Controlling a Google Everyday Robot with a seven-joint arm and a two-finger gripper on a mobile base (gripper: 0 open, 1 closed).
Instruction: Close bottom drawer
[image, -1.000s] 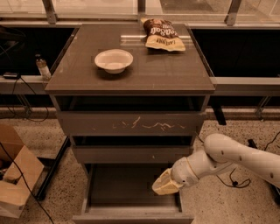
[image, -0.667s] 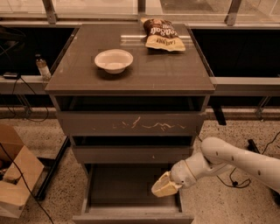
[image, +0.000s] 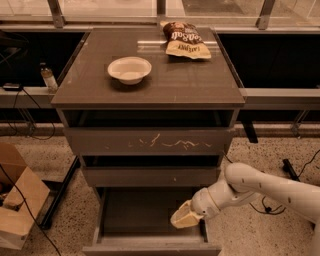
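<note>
The bottom drawer (image: 145, 214) of the grey-brown cabinet stands pulled far out. Its flat dark base shows and its plain front strip (image: 150, 248) lies at the lower edge of the camera view. My gripper (image: 181, 218) is on a white arm that comes in from the right. It hangs over the right side of the open drawer, close to the right side wall and just behind the front strip. The pale gripper tip points down and left.
Above are the middle drawer (image: 150, 176) with a pale speck and the top drawer (image: 150, 141) with pale scratches. A white bowl (image: 129, 69) and a chip bag (image: 186, 40) lie on the cabinet top. A cardboard box (image: 15, 200) and cables lie at left.
My gripper and arm have shifted a little to the left over the open drawer. The drawer itself has not visibly moved.
</note>
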